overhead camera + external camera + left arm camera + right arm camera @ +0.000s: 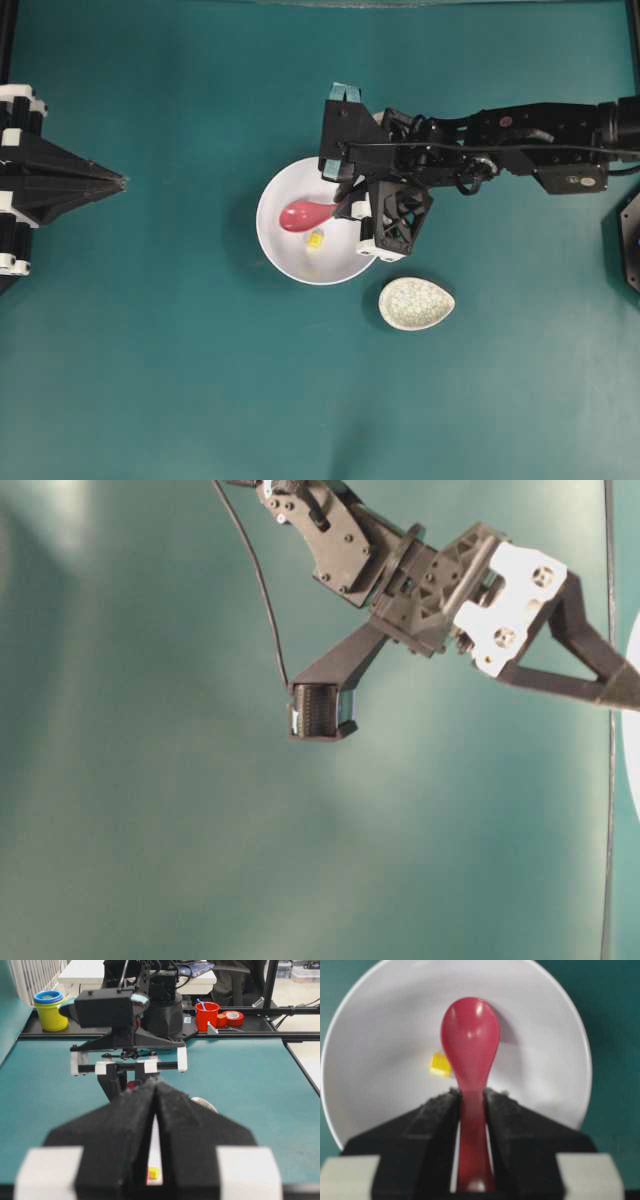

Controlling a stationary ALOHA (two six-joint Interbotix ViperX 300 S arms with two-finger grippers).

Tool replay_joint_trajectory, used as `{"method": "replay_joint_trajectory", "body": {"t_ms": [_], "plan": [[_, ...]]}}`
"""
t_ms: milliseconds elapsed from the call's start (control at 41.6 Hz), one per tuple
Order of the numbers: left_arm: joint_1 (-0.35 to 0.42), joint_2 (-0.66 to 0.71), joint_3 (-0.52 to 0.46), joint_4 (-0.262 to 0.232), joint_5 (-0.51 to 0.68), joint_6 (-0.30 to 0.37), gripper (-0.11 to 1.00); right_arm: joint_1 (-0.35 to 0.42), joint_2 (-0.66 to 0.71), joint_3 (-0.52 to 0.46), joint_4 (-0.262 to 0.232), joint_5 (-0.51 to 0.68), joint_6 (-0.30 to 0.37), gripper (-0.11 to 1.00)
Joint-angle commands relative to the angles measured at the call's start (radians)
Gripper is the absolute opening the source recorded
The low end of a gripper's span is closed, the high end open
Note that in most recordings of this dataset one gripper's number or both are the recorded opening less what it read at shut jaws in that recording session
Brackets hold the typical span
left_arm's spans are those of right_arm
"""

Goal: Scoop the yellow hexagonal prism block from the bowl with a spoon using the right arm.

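Centrally, the right gripper [471, 1105] clamps the handle of the spoon [469, 1042] between its two fingers [434, 1110]; the red scoop projects straight ahead of the jaws, over the inside of the white bowl [545, 1035]. The yellow hexagonal prism block [440, 1064] lies on the bowl floor just ahead of the jaws, beside the scoop's neck and outside it. The speckled spoon rest [416, 303] sits on the table [150, 380] near the bowl. The left gripper [155, 1105], well apart, has its jaws pressed together on nothing.
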Motion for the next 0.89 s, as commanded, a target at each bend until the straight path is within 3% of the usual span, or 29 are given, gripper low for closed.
{"method": "replay_joint_trajectory", "body": {"t_ms": [0, 505, 866], "plan": [[0.0, 0.009, -0.011, 0.002, 0.0, 0.0, 0.0, 0.002, -0.02, -0.026, 0.005, -0.012, 0.002, 0.24], [-0.002, 0.009, -0.012, 0.002, 0.015, 0.003, 0.0, 0.002, -0.152, -0.023, 0.031, -0.008, 0.005, 0.24], [0.0, 0.002, -0.012, 0.003, 0.017, 0.012, 0.0, 0.002, -0.242, 0.028, 0.041, 0.037, 0.118, 0.24]]}}
